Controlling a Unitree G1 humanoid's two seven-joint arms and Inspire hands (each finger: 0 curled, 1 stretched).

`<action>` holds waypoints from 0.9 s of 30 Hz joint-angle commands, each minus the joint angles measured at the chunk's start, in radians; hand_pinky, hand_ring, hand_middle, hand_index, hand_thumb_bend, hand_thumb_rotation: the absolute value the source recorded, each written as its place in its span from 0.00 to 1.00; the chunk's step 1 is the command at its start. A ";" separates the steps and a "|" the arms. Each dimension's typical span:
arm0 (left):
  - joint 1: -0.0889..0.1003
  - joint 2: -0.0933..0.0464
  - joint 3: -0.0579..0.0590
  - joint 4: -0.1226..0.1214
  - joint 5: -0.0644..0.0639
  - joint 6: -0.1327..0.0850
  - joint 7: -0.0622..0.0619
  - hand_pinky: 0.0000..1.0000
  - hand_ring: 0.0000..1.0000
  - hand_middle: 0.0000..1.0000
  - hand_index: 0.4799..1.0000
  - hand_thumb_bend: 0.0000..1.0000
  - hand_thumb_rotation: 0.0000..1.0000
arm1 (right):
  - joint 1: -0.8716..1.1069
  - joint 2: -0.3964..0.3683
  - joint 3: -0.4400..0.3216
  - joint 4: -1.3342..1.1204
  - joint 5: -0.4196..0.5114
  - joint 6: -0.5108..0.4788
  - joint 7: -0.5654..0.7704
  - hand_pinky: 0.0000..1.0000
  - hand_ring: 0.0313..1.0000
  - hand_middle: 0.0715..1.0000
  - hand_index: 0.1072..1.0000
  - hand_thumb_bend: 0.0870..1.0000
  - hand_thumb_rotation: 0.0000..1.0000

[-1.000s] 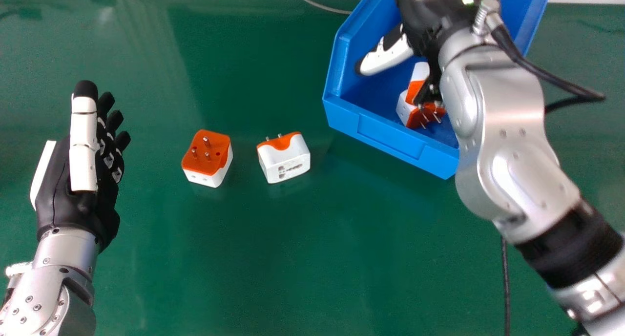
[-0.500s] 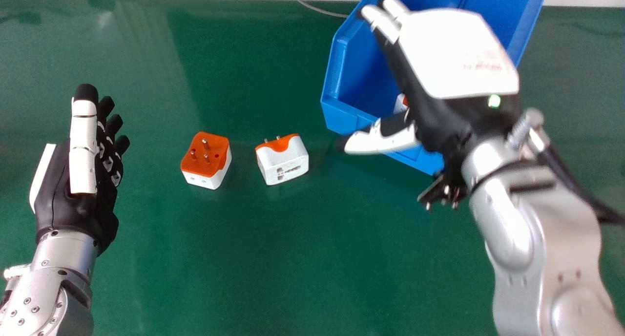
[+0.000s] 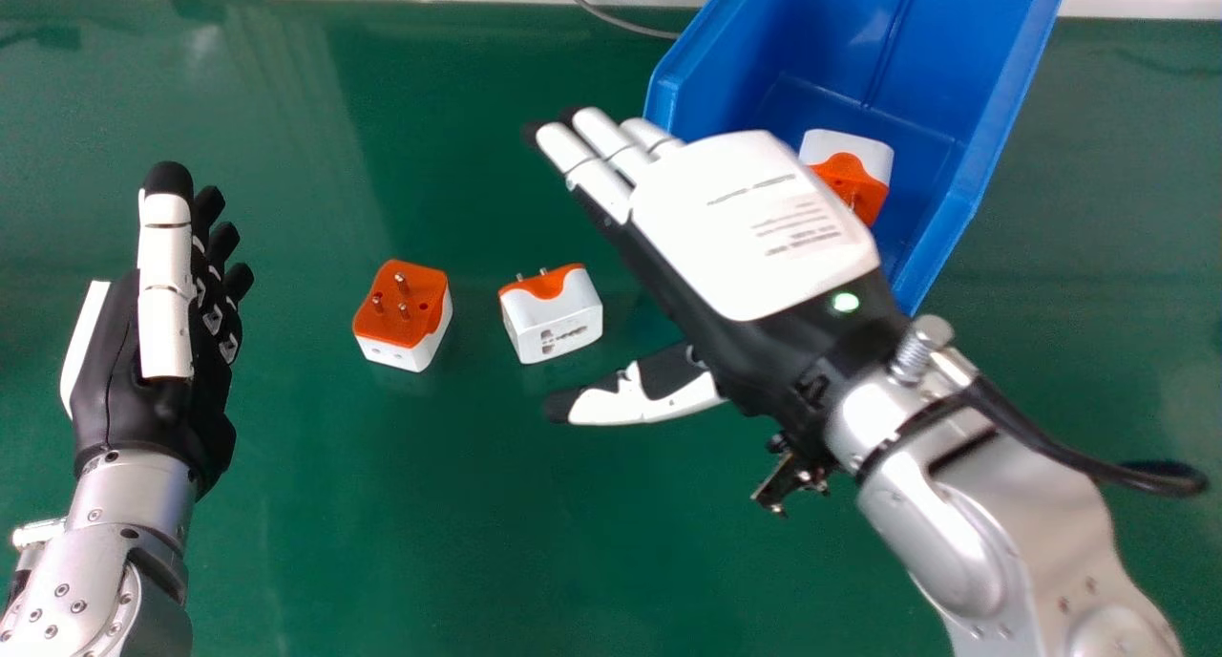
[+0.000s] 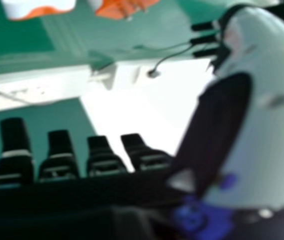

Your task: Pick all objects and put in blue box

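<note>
Head view: the robot's right hand [image 3: 754, 227], fingers extended and grasping nothing, hangs above the green table [image 3: 477, 542], partly covering the blue box [image 3: 988, 113]. Inside the box sit two orange-and-white plug adapters [image 3: 864, 151]. Two more lie on the table, near each other: the pins-up adapter [image 3: 401, 313], nearer the left hand [image 3: 110, 370], and the adapter with its socket face toward the camera [image 3: 554, 318], nearer the right. The left hand, at the view's left side, is unclenched.

Two orange-white adapters [image 3: 399, 315] lie outside the blue box [image 3: 974, 55], two more inside.
</note>
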 commanded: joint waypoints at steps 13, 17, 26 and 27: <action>0.017 -0.003 -0.001 -0.045 0.000 -0.005 0.003 1.00 1.00 1.00 1.00 0.56 1.00 | -0.366 0.084 0.115 0.455 -0.053 -0.128 -0.013 0.83 0.93 0.97 0.90 0.56 0.32; 0.023 0.003 -0.007 -0.055 0.010 -0.005 0.002 1.00 1.00 1.00 1.00 0.56 1.00 | -0.470 0.116 0.141 0.610 -0.056 -0.134 -0.024 0.83 0.91 0.94 0.87 0.48 0.22; 0.030 0.002 -0.014 -0.069 0.011 -0.003 0.000 1.00 1.00 1.00 1.00 0.57 1.00 | -0.651 0.143 0.229 0.872 -0.091 -0.171 -0.083 0.80 0.89 0.87 0.74 0.59 0.09; 0.031 0.000 -0.015 -0.072 0.010 -0.002 0.001 1.00 1.00 1.00 1.00 0.57 1.00 | -0.665 0.153 0.233 0.901 -0.088 -0.169 -0.089 0.80 0.88 0.87 0.74 0.59 0.09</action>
